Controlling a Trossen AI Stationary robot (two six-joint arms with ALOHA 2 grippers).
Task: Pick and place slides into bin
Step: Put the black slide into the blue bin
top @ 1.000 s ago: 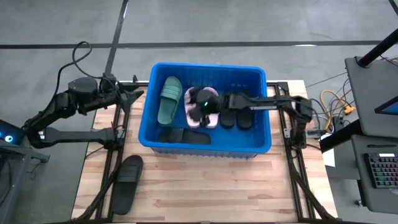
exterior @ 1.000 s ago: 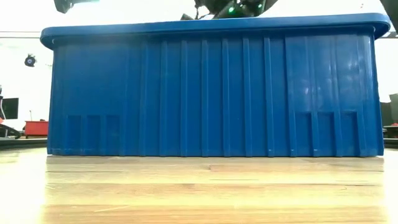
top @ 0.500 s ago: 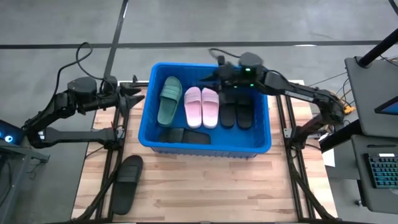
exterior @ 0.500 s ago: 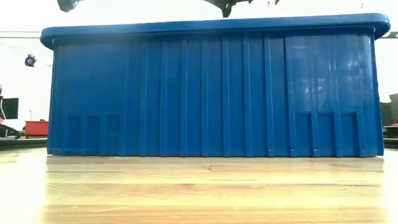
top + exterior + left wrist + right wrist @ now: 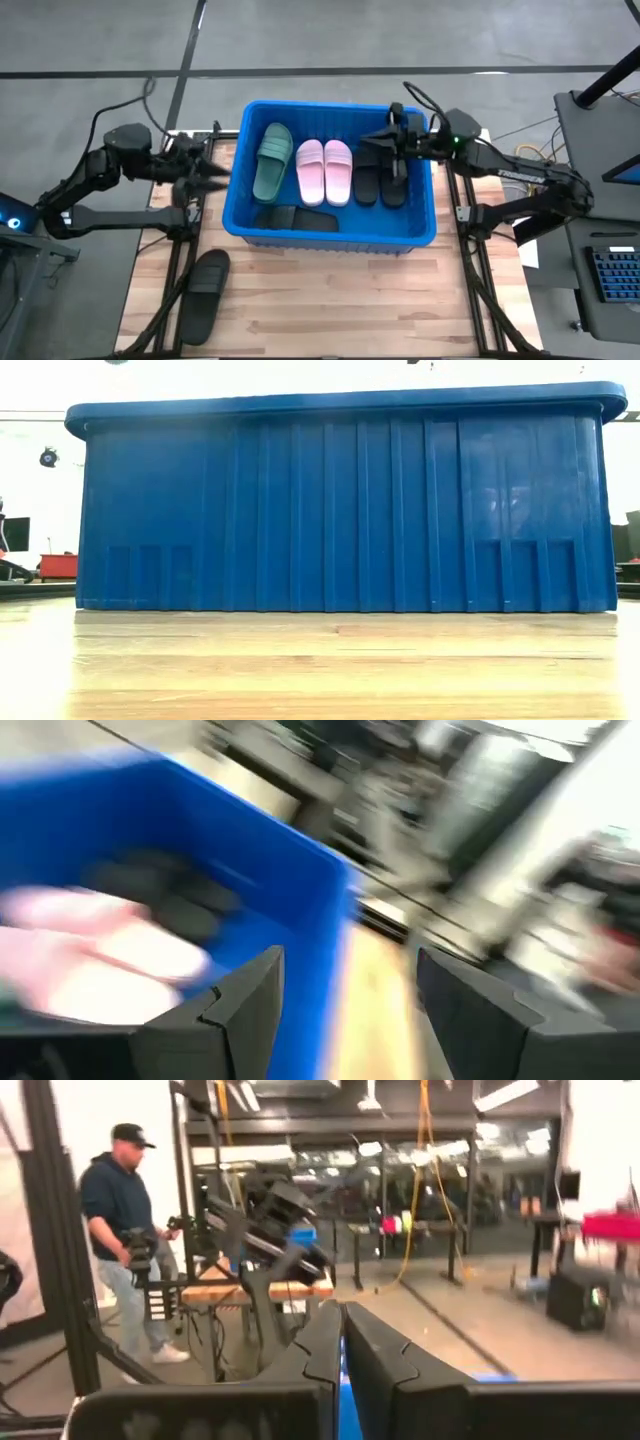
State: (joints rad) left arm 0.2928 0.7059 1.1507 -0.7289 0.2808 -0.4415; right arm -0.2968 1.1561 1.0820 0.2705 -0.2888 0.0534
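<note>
The blue bin [image 5: 335,106] stands mid-table and fills the low view [image 5: 340,510]. On its floor lie a dark green slide [image 5: 271,160], two pink slides [image 5: 325,171] side by side, two black slides [image 5: 380,182], and a further black one [image 5: 296,217] along the near wall. One black slide [image 5: 204,292] lies on the table's near left. My right gripper [image 5: 388,140] hovers shut above the bin's far right part, holding nothing. My left gripper [image 5: 203,170] stands open beside the bin's left wall; its wrist view shows the bin's corner [image 5: 300,890] between its fingers.
Bare wooden table stretches in front of the bin [image 5: 330,300]. Cables and a keyboard stand [image 5: 600,260] sit past the right edge. A person [image 5: 125,1230] stands in the room beyond the table.
My right gripper has risen off the pink slides and drawn back toward the table's far right, shutting on nothing; both pink slides now lie uncovered in the bin. My left gripper has swung a little toward the near edge.
</note>
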